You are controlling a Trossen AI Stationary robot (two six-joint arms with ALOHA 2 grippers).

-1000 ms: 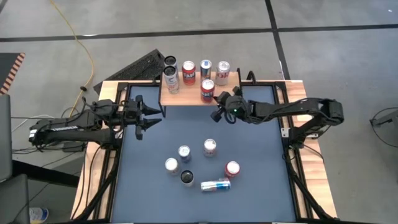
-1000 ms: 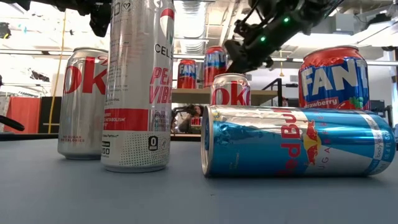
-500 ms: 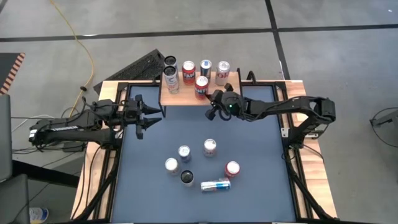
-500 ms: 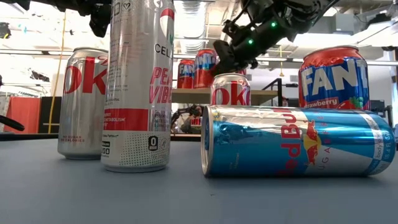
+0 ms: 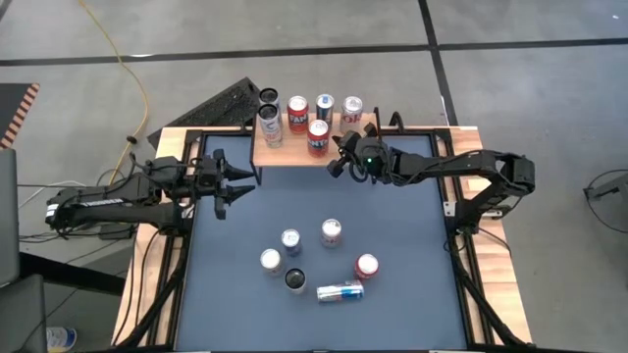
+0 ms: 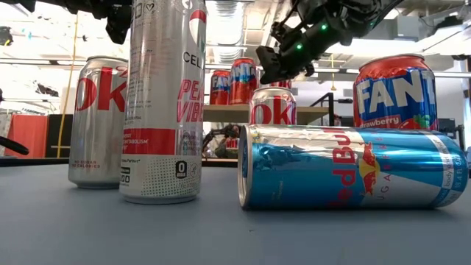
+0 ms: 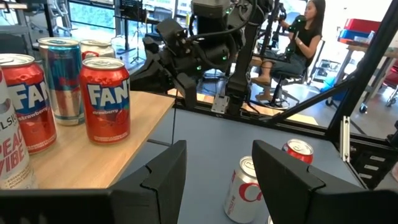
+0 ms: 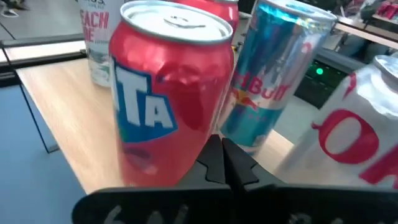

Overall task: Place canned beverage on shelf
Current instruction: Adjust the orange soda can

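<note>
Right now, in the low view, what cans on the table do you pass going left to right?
Coke can → tall Celsius can → small Coke can farther back → Red Bull can lying on its side → Fanta can.

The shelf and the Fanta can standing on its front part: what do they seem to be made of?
The shelf: top looks like light wood, matte, with visible grain; black legs, probably metal. The Fanta can: apparently thin metal, with a silver rim and glossy red printed wall catching reflections.

Right pincer point(image 5: 339, 162) over shelf point(image 5: 294, 152)
</note>
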